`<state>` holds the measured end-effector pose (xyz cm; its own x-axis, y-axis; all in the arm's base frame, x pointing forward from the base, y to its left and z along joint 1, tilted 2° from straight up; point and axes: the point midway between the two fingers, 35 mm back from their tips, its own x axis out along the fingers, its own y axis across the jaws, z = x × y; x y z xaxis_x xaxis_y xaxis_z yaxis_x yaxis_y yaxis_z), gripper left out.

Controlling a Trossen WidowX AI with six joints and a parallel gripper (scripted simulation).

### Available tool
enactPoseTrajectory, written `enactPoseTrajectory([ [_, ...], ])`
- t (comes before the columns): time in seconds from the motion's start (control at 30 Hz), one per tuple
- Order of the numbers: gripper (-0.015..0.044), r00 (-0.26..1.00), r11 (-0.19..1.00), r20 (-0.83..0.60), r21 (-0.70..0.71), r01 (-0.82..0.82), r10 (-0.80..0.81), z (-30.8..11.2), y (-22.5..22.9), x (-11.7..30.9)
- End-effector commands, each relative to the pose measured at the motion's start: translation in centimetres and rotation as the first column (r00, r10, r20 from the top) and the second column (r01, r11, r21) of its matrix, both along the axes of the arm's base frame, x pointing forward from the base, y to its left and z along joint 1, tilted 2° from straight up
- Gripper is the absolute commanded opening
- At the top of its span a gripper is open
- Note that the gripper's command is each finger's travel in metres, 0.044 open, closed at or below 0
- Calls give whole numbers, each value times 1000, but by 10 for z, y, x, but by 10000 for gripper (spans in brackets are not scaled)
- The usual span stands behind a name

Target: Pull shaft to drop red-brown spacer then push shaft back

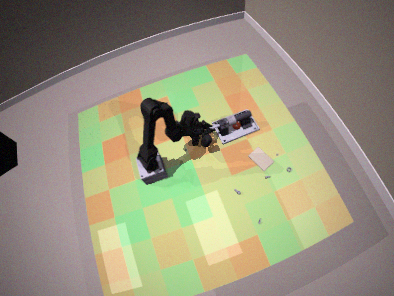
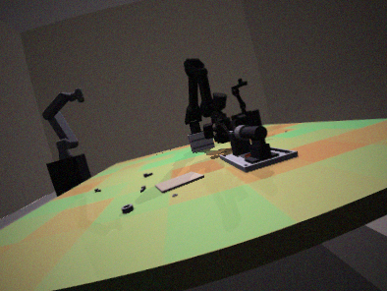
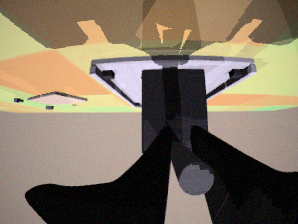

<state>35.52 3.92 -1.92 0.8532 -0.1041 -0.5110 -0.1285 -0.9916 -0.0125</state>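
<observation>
My gripper (image 1: 212, 129) (image 3: 180, 131) is shut on the shaft. The shaft's pale round end (image 3: 196, 180) shows between and below the fingers in the wrist view. The black housing block (image 1: 243, 117) (image 2: 256, 133) stands at the far end of the white base plate (image 1: 241, 137) (image 2: 289, 154) (image 3: 122, 79). A pale grey spacer (image 1: 231, 120) (image 2: 239, 132) sits on the shaft line beside the housing. The red-brown spacer (image 1: 236, 126) (image 2: 248, 155) appears low, below the shaft line, off the shaft at base-plate level. Other spacers on the shaft cannot be told apart.
A dark upright support (image 1: 224, 129) (image 3: 152, 107) stands at the plate's near end. A flat pale tile (image 1: 261, 159) (image 2: 180, 182) (image 3: 56, 97) lies beside the plate. Several small metal parts, among them a ring (image 1: 289, 169) (image 2: 128, 208), lie beyond the tile.
</observation>
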Motion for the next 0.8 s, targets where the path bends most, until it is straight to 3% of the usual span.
enactPoseTrajectory([
  [0.0,0,1000,1000,1,-2,0,0,0,-1,2],
  [0.77,0,1000,1000,1,-2,0,0,0,-2,10],
])
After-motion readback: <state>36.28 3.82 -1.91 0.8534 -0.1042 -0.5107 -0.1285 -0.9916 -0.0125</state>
